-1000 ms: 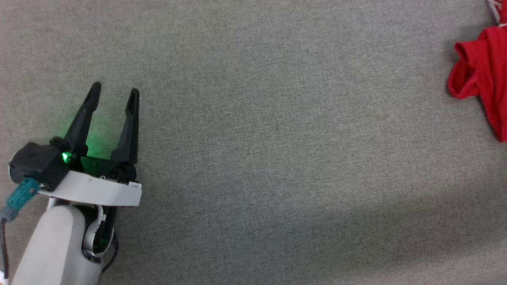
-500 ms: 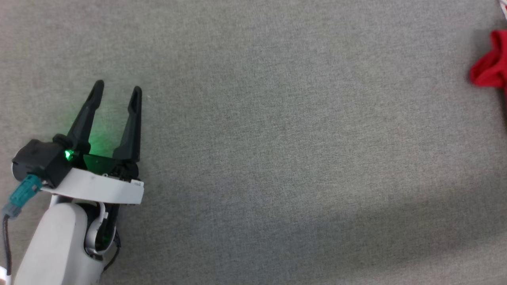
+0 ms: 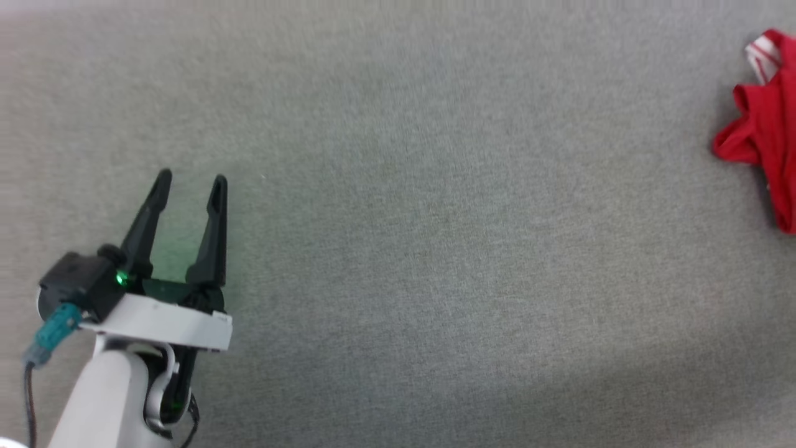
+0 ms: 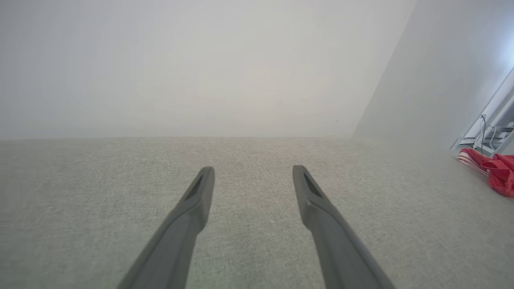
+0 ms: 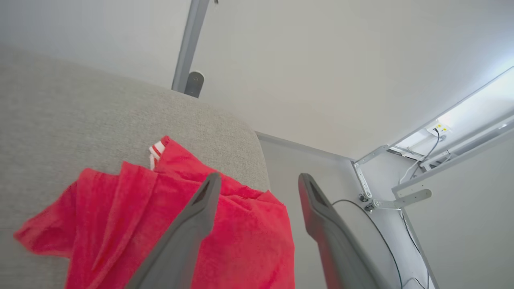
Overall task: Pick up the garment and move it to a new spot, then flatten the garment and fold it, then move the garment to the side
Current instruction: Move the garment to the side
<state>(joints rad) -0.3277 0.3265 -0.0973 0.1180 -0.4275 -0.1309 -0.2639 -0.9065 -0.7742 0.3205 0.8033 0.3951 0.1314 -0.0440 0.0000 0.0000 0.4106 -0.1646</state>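
The garment [image 3: 768, 124] lies crumpled at the far right edge of the head view: red cloth with a white-and-red striped trim on top. In the right wrist view the garment [image 5: 160, 208] rests near the rounded corner of the grey surface. My right gripper [image 5: 260, 177] hovers over it, open, with nothing between its fingers. The left wrist view shows the garment [image 4: 498, 172] far off to the right. My left gripper [image 3: 191, 180] is open at the lower left, low over bare fabric, and its fingers [image 4: 200, 200] are spread wide.
A grey fabric surface [image 3: 404, 249] spans the head view. Its rounded corner [image 5: 241, 132] drops to a pale floor with a cable [image 5: 381, 237] and metal frame bars [image 5: 413, 196]. A grey post [image 5: 188, 48] stands behind, against a white wall.
The red bunch at the right edge changed shape and now lies with its striped trim showing. The head view has shifted, so my left gripper sits lower in it, still open.
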